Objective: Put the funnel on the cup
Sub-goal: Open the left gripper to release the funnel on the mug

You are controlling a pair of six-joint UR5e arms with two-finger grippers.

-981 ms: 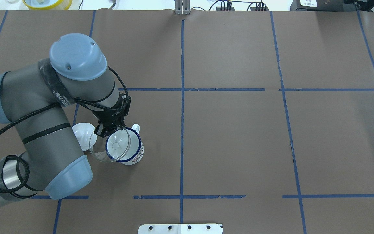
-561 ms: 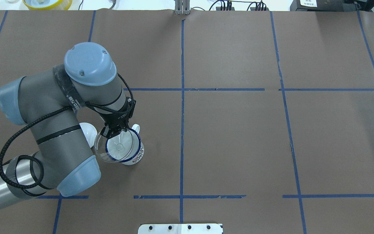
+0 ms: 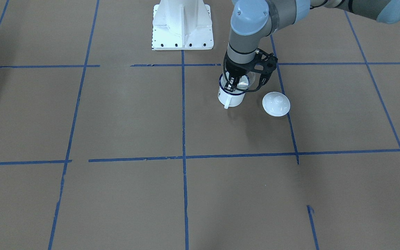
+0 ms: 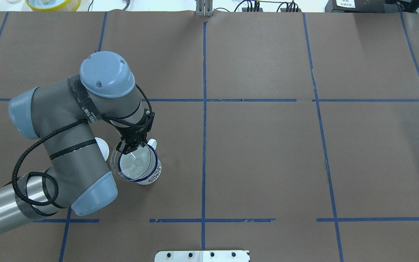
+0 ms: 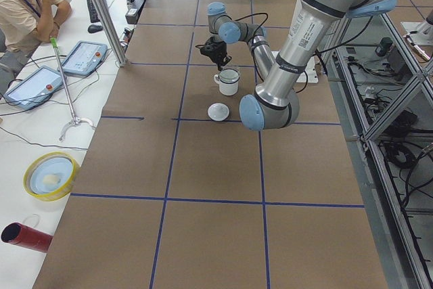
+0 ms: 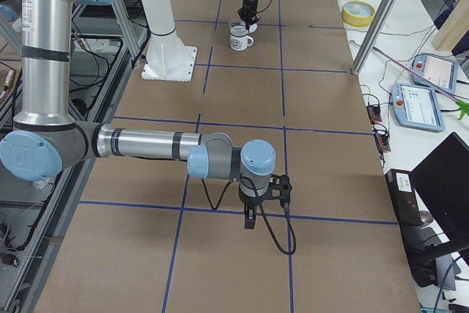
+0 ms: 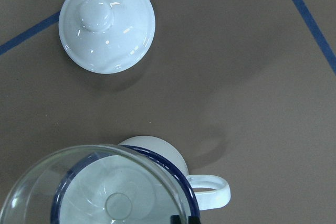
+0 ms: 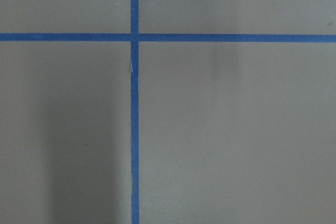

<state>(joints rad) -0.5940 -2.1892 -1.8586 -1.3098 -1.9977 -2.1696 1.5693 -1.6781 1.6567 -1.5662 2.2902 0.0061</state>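
The left gripper point(image 4: 127, 147) pinches the far rim of a clear funnel point(image 4: 134, 164) and holds it over the mouth of a white cup point(image 4: 154, 174) with a blue rim. The funnel is slightly off-centre, overhanging the cup on the side toward a white lid point(image 3: 276, 103). The lid lies on the brown table point(image 4: 267, 153) near the cup, not touching it. Whether funnel and cup touch is unclear. The right gripper point(image 6: 250, 219) hangs low over the table, well apart; whether it is spread or pressed together cannot be told.
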